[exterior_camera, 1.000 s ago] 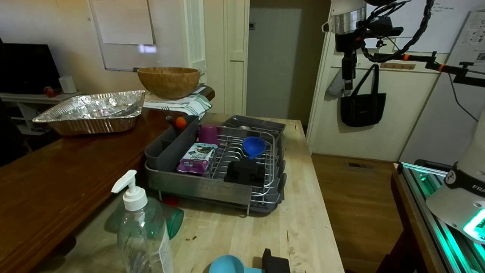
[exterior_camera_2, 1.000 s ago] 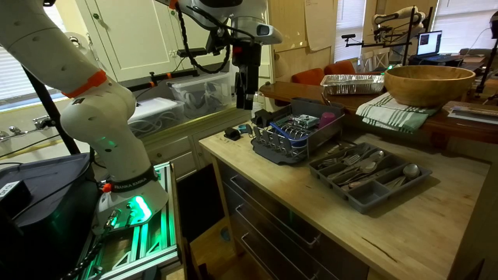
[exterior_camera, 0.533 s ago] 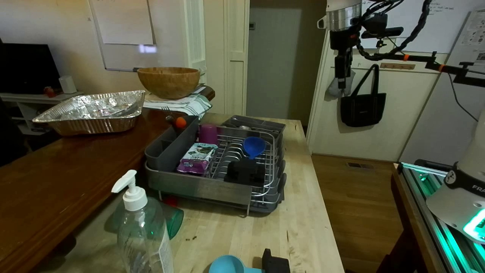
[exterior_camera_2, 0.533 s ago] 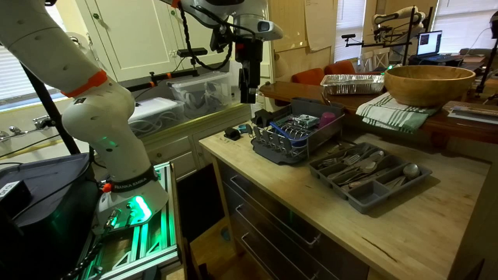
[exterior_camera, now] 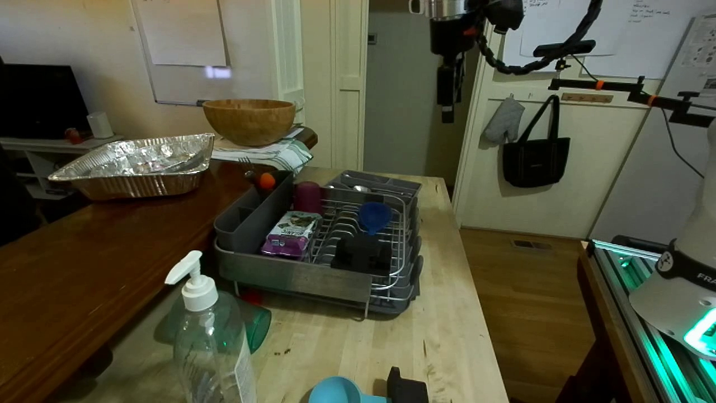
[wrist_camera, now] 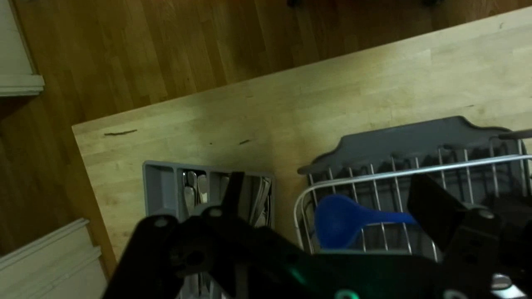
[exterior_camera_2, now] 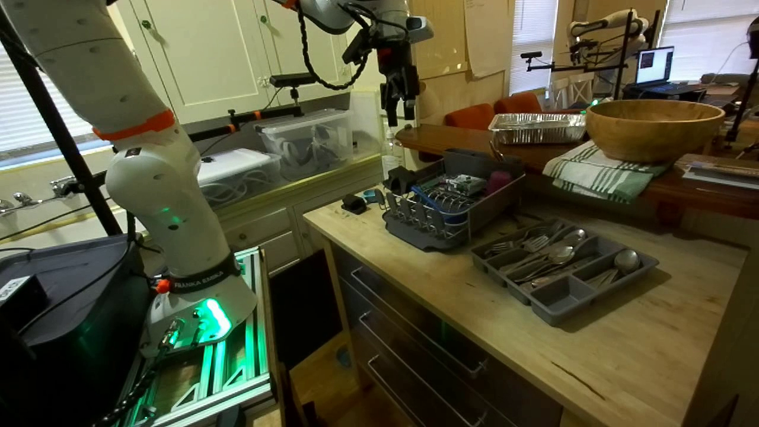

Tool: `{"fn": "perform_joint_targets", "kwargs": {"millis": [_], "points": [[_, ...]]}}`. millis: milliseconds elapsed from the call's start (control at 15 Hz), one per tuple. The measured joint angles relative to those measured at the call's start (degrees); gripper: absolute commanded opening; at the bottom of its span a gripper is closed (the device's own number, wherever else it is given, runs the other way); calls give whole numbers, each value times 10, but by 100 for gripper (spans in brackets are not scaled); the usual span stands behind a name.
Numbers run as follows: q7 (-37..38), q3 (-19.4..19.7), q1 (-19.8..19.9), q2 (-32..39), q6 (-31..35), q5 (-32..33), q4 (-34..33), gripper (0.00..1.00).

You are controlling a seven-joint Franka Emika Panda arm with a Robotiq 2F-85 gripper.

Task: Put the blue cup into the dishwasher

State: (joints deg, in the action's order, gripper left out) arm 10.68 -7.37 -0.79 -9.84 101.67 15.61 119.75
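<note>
The black two-finger robot gripper [exterior_camera_2: 401,117] hangs much higher than the rectangular grey dish rack with wire prongs [exterior_camera: 295,280] and well apart from it; its jaws stand wide apart with nothing between them. No plainly blue tumbler shows. The likeliest cup is the light-blue round cup with a handle, which lies on the counter, not far from the clear plastic pump bottle with a white head [exterior_camera: 210,347]. Whether the cup touches the rack I cannot tell.

The step in hand looks to be the reach. To do it well, travel high past the rack, then come straight down on the cup, jaws set across its narrow way. Straying towards the bottle risks tipping it; straying inward risks catching the rack. A round body may roll and plastic may give, so close slowly and lightly. Lift higher than the rack's side before crossing it. For the release, aim inside the rack between the purple-and-white printed packet [exterior_camera: 291,234] and the dark-blue plastic ladle [exterior_camera: 373,217].
</note>
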Motion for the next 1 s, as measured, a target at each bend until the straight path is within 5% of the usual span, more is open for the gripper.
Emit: {"fn": "perform_joint_targets", "kwargs": {"millis": [1000], "points": [[56, -19, -38, 101, -8, 14, -121, 100]]}}
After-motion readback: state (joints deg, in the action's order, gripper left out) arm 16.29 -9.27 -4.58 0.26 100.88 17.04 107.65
